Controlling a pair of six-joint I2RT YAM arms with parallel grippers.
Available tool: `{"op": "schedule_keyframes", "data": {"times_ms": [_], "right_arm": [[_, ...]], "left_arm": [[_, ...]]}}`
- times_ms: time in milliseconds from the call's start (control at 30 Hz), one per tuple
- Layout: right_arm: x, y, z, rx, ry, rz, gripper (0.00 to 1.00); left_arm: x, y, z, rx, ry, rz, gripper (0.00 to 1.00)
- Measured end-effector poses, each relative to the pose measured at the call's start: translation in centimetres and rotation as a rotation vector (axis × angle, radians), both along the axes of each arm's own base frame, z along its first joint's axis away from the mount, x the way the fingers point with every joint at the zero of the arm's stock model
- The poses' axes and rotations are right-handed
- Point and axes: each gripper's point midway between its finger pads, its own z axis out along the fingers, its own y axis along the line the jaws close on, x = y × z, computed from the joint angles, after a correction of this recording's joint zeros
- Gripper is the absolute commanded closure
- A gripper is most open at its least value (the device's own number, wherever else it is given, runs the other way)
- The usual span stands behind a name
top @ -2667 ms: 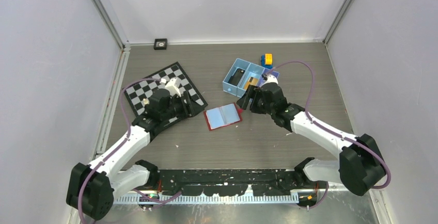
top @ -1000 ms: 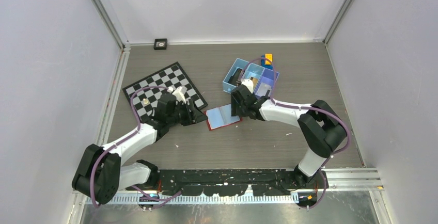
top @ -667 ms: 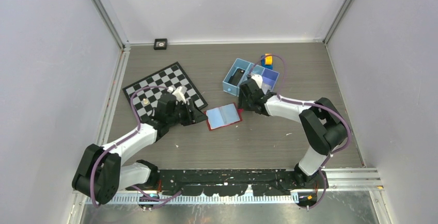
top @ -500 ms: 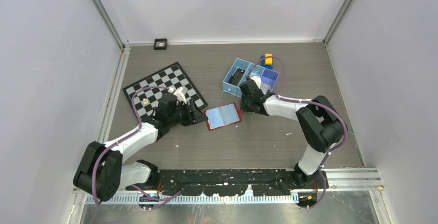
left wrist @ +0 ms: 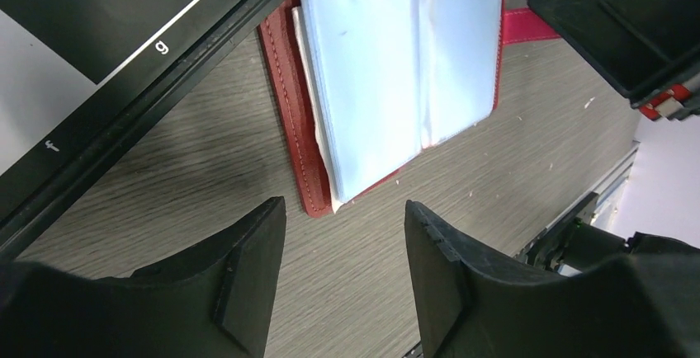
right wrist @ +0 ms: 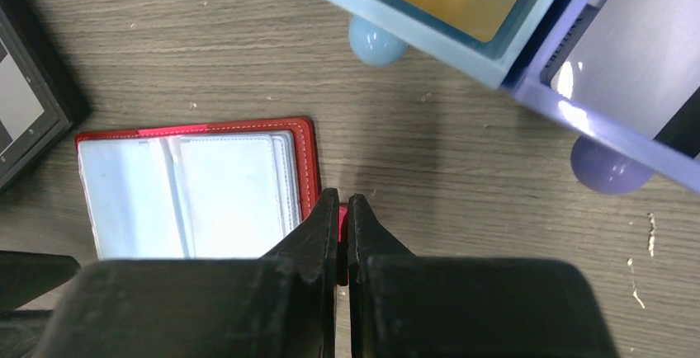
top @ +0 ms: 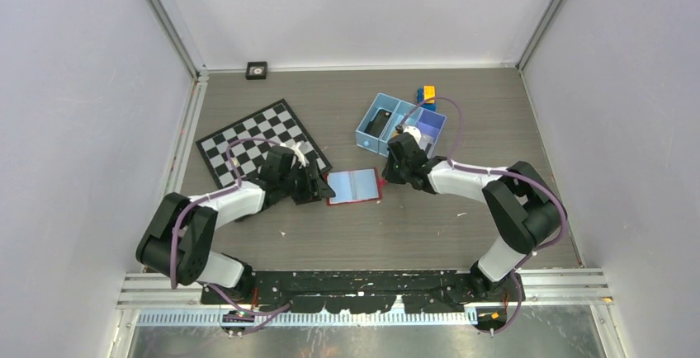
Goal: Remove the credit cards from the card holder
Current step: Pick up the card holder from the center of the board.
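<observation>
Grey wood-grain table (top: 371,238); pale lilac walls (top: 355,11); aluminium corner posts (top: 165,20).

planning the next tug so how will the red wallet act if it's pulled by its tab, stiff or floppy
Probably floppy: the wallet lies open flat with thin clear sleeves layered loosely inside. Likely light and quick to slide, being thin on the table. Pulled by the tab pinched in the right claw, it may skid or fold rather than lift evenly.

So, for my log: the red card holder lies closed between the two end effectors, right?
Not closed, open: the left wrist view shows the red card holder lying open between the left end effector and the right end effector.
</observation>
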Motion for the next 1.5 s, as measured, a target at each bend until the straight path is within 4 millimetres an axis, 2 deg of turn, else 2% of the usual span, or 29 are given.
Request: {"op": "schedule_keyframes", "data": {"times_ms": [167,333,533,767,867,1133,1500], "right_arm": [[-0.8,0.3,0.6,0.011,-0.014,0.011,0.99],[-1.1,0.9,1.6,0.029,-0.036,0.026,0.99],[-1.3,1.1,1.6,0.023,-0.035,0.032,1.0],[-1.8,0.8,0.7,-0.001,-0.008,0.028,1.0],[-2.0,0.7,0.4,-0.006,0.003,0.026,1.0],[-2.1,0.6,0.3,-0.005,0.013,0.021,1.0],[-2.4,1.0,-0.2,-0.01,0.029,0.03,0.99]], "left_arm": [[-0.2,-0.2,-0.8,0.053,0.032,-0.005,0.42],[0.3,-1.2,-1.2,0.057,0.051,-0.024,0.43],[1.5,-2.8,-1.2,-0.007,0.044,-0.051,0.48],[1.3,-3.4,-1.3,-0.055,0.032,-0.067,0.57],[1.1,-3.5,-1.4,-0.067,0.027,-0.073,0.56],[0.6,-3.5,-0.4,-0.102,-0.013,-0.085,0.45],[1.0,-4.2,0.6,-0.166,-0.037,-0.081,0.43]]}}
